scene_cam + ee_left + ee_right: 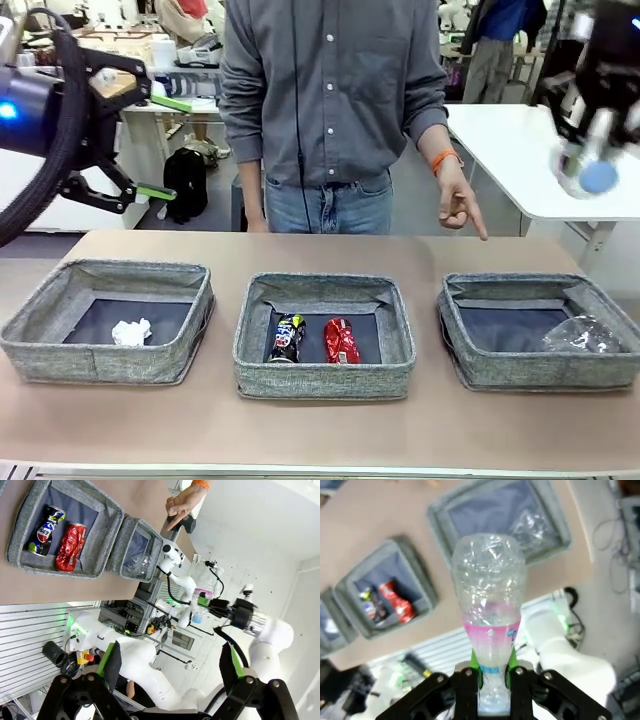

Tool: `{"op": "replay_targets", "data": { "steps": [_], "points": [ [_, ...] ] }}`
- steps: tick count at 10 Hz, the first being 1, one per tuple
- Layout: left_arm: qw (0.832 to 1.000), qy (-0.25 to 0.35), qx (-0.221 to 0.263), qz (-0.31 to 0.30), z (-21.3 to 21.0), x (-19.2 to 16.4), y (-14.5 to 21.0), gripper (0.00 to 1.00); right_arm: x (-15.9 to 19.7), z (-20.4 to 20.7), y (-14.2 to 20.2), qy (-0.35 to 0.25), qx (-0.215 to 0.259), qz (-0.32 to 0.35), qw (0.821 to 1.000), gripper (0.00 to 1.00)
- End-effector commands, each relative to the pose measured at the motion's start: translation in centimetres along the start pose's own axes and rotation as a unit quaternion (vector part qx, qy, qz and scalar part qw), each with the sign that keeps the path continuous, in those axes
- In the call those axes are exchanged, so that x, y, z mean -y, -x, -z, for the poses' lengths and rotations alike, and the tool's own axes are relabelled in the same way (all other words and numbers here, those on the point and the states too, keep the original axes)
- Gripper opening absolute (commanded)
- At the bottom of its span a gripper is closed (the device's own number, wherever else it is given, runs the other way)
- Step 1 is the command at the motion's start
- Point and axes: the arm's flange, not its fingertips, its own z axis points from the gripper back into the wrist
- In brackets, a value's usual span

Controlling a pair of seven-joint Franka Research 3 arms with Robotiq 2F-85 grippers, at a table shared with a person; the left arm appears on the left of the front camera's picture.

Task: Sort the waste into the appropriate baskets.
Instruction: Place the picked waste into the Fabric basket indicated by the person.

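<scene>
The right gripper (492,672) clamps a clear water bottle (490,610), high at two o'clock above the right basket (540,372) holding a plastic cup (582,335). The left gripper (165,148) gapes wide at ten o'clock. A person's hand (458,205) points down beyond the baskets.

The dark can (44,530) reads "EPS" (partial lettering)

open left claw (170,672), 2 cans (57,537) in basket (30,515)

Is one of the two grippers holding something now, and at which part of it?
The right gripper is shut on the water bottle, near its capped end. The left gripper is open and holds nothing.
</scene>
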Motion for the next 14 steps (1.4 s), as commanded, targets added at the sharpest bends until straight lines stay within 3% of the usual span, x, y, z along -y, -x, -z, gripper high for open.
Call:
{"op": "replay_targets", "data": {
  "steps": [1,6,14],
  "points": [
    [1.0,0.004,0.001,0.002,0.1,-0.1,0.0,1.0,3.5,3.9,-0.7,-0.037,0.004,0.017,0.999,0.21],
    [1.0,0.004,0.001,0.002,0.1,-0.1,0.0,1.0,4.9,12.0,-4.2,-0.076,-0.029,0.065,0.995,0.21],
    [1.0,0.004,0.001,0.002,0.1,-0.1,0.0,1.0,3.5,15.2,-6.3,-0.084,-0.04,0.095,0.991,0.21]
  ]
}}
